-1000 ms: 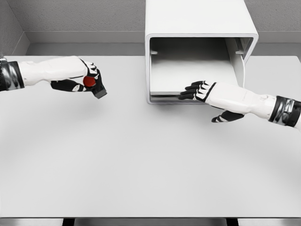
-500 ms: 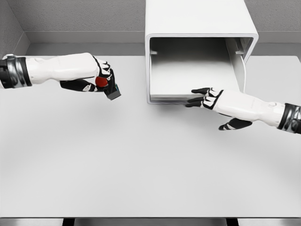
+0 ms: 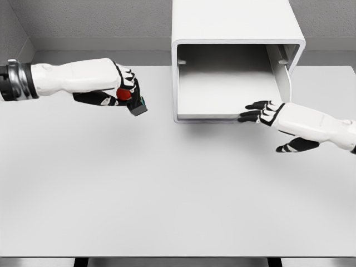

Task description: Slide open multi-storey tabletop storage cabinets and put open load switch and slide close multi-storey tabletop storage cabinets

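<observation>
A white storage cabinet [image 3: 238, 22] stands at the back of the table, its front open and its pale drawer tray [image 3: 222, 92] showing inside. My left hand [image 3: 119, 92] hovers left of the cabinet, shut on the load switch [image 3: 133, 103], a dark block with a red knob. My right hand [image 3: 261, 111] lies at the tray's front right edge, fingers stretched flat and open, thumb hanging below.
The white table [image 3: 167, 189] spreads wide in front of both arms. A grey wall [image 3: 83, 22] runs behind the cabinet. The table's front edge lies near the bottom of the view.
My left hand has carried the load switch rightward toward the cabinet. My right hand has slid right and slightly back along the tray's front edge.
</observation>
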`<action>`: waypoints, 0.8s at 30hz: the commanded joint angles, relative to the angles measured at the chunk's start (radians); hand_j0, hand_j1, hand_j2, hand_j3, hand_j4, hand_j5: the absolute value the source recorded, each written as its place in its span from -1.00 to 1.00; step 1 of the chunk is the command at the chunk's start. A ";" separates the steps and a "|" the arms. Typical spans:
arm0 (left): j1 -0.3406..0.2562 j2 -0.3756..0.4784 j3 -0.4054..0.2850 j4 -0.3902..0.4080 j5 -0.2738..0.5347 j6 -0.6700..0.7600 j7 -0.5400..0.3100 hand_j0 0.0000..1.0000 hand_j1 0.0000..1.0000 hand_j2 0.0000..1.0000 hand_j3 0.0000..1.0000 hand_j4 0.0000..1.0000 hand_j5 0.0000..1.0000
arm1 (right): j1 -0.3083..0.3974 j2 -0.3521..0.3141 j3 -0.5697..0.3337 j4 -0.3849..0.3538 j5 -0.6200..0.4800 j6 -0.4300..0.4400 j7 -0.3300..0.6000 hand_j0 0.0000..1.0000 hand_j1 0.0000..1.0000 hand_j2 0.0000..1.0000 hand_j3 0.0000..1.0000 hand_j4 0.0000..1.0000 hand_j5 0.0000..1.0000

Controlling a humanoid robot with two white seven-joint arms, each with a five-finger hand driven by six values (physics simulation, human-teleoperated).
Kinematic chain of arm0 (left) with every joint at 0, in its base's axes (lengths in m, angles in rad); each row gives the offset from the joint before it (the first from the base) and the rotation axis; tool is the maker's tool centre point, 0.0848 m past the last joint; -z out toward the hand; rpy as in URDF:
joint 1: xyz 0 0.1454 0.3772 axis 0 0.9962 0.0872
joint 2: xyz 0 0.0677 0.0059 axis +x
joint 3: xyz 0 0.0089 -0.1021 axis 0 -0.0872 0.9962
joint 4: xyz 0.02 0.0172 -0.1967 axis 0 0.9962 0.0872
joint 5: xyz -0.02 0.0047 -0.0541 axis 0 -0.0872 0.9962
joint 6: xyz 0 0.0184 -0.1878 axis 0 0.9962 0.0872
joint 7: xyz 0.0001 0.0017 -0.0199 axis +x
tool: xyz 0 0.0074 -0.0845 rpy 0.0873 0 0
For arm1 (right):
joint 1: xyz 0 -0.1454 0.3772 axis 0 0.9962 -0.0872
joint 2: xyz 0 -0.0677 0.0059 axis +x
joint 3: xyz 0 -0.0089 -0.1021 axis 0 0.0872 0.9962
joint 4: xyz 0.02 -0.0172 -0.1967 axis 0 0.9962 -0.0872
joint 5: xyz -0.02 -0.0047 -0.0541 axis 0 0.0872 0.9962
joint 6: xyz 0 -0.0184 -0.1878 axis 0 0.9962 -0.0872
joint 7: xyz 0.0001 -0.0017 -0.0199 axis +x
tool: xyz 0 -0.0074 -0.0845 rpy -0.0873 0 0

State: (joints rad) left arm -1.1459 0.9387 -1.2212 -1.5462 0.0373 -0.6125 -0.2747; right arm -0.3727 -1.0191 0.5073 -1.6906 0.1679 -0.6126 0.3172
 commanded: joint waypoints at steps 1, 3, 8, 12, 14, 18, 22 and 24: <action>0.000 0.000 0.002 -0.005 0.007 0.002 0.000 -0.20 -0.20 -0.20 -0.20 -0.20 -0.20 | 0.000 -0.013 -0.001 -0.004 -0.027 0.002 -0.015 1.00 1.00 1.00 1.00 1.00 1.00; -0.012 0.003 0.002 -0.022 0.007 0.002 0.000 -0.20 -0.20 -0.20 -0.20 -0.20 -0.20 | -0.031 -0.004 -0.001 -0.008 -0.050 0.002 -0.014 1.00 1.00 1.00 1.00 1.00 1.00; -0.041 0.006 0.003 -0.040 0.009 0.002 0.002 -0.20 -0.20 -0.20 -0.20 -0.20 -0.20 | -0.064 0.063 0.014 0.002 -0.050 0.002 0.032 1.00 1.00 1.00 1.00 1.00 1.00; -0.060 0.005 0.003 -0.054 0.018 0.002 0.000 -0.20 -0.20 -0.20 -0.20 -0.20 -0.20 | -0.106 0.123 0.063 0.055 -0.041 0.002 0.039 1.00 1.00 1.00 1.00 1.00 1.00; -0.071 0.006 0.003 -0.057 0.024 0.002 0.002 -0.20 -0.20 -0.20 -0.20 -0.20 -0.20 | -0.106 0.151 0.066 0.063 -0.041 0.002 0.040 1.00 1.00 1.00 1.00 1.00 1.00; -0.071 0.005 0.002 -0.057 0.024 0.002 0.000 -0.20 -0.20 -0.20 -0.20 -0.20 -0.20 | -0.098 0.169 0.068 0.085 -0.036 0.002 0.043 1.00 1.00 1.00 1.00 1.00 1.00; -0.071 0.002 0.002 -0.055 0.024 0.002 0.000 -0.20 -0.20 -0.20 -0.20 -0.20 -0.20 | -0.092 0.166 0.068 0.086 -0.036 0.002 0.042 1.00 1.00 1.00 1.00 1.00 1.00; -0.071 0.000 0.002 -0.055 0.023 0.002 0.000 -0.20 -0.20 -0.20 -0.20 -0.20 -0.20 | -0.077 0.163 0.068 0.085 -0.036 0.002 0.042 1.00 1.00 1.00 1.00 1.00 1.00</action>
State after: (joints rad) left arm -1.2165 0.9400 -1.2209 -1.6016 0.0531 -0.6125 -0.2752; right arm -0.4449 -0.8545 0.5749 -1.6069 0.1385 -0.6125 0.3592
